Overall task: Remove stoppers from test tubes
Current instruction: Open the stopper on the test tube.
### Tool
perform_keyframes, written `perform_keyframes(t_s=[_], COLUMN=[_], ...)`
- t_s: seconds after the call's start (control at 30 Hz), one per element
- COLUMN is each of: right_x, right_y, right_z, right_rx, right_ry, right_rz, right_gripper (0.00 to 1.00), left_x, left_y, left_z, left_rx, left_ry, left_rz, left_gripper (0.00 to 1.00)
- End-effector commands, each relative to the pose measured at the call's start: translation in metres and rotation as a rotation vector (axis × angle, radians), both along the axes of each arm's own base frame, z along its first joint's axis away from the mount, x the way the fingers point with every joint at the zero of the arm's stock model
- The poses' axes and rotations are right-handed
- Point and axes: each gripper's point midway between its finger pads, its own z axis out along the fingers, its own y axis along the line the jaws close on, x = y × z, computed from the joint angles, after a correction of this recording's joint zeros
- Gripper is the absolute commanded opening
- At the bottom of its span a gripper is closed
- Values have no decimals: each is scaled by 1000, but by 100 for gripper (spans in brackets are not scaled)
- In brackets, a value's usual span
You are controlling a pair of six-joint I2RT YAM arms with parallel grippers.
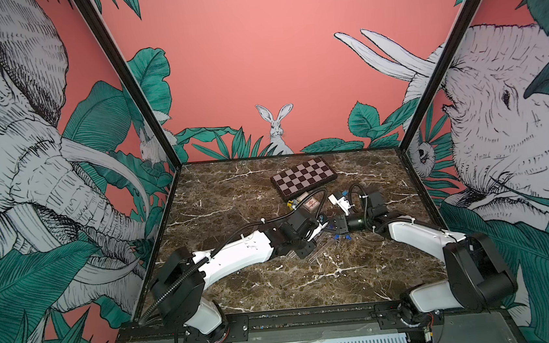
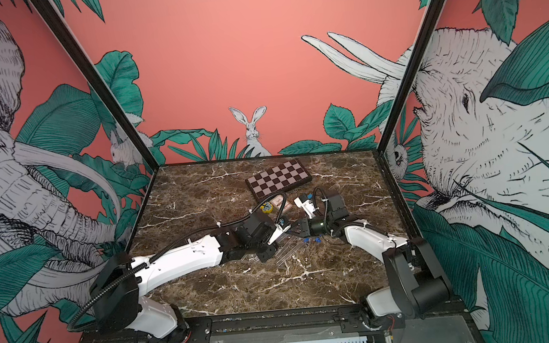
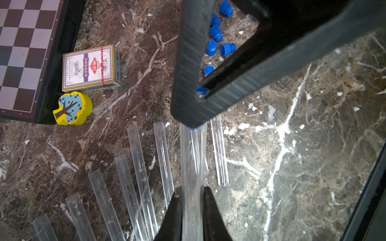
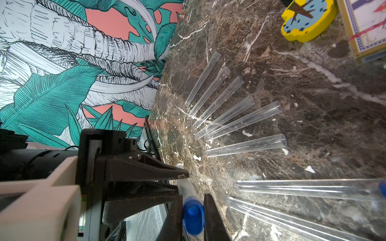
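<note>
My left gripper is shut on a clear test tube, held above the marble. The tube's blue stopper sits between the fingers of my right gripper, which is shut on it. In both top views the two grippers meet mid-table, left and right. Several open tubes lie fanned on the marble. Two more tubes lie beside them, one with a blue stopper at the frame's edge. Several loose stoppers lie in a small heap under the right gripper.
A folded chessboard lies at the back of the table. A box of playing cards and a yellow block with a painted tree sit just in front of it, close to the fanned tubes.
</note>
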Motion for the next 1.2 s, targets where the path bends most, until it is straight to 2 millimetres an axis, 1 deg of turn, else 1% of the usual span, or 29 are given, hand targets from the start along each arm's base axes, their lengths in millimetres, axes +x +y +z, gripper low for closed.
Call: perform_keyframes(t_s=[0.0,0.17,0.37,0.6,0.8,1.07,1.17], right_x=[1,2,1,0,3,7,9], right_y=[4,6,7,7,3,0,0], right_z=[4,8,18,22,21,28,28], right_rx=[0,21,47,64,61,78,79], right_ry=[-28,-35,-53,-62,-71,-87,-81], right_rz=[24,26,32,36,20,6,4], right_gripper=[11,8,7,6,6,5,4], left_x=[3,3,6,6,10,10,12], left_y=[2,8,15,20,31,44,46], left_z=[13,11,3,-5,-13,-15,-14], left_rx=[2,17,52,82,97,141,150], left_ry=[-40,-49,-66,-64,-47,-62,-71], left_rz=[0,12,24,29,48,50,48], left_gripper=[7,7,7,6,6,6,6])
